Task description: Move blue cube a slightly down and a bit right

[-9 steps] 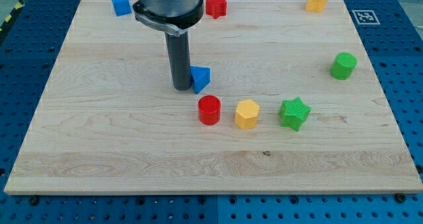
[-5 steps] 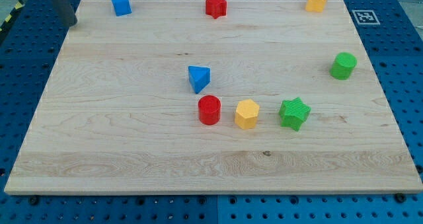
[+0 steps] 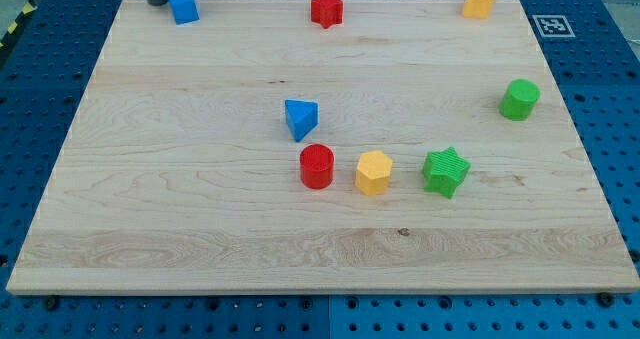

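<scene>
Wooden surface (image 3: 200,229): my tip (image 3: 156,1), seemingly just left of the blue cube (image 3: 183,5), is placed to shove it rightward; no claw here.

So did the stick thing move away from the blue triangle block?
Yes. My tip left the blue triangle block and now sits by the blue cube at the view's top left.

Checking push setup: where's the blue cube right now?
The blue cube sits at the board's top edge, toward the view's left, with my tip just to its left.
</scene>
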{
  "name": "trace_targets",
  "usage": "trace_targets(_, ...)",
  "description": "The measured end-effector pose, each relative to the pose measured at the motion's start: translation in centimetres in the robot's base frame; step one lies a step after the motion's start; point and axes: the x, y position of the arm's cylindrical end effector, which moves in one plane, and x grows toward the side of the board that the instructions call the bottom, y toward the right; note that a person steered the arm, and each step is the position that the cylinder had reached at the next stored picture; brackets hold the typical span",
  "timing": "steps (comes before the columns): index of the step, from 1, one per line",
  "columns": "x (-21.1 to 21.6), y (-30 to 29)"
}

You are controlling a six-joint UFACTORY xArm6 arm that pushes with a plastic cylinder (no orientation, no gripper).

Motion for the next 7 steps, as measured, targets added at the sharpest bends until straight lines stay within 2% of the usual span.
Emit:
trace_targets(2,0.1,1.9)
trace_targets(3,0.2,5.1)
trace_targets(5,4.6,4.6)
trace_targets(7,11.0,4.2)
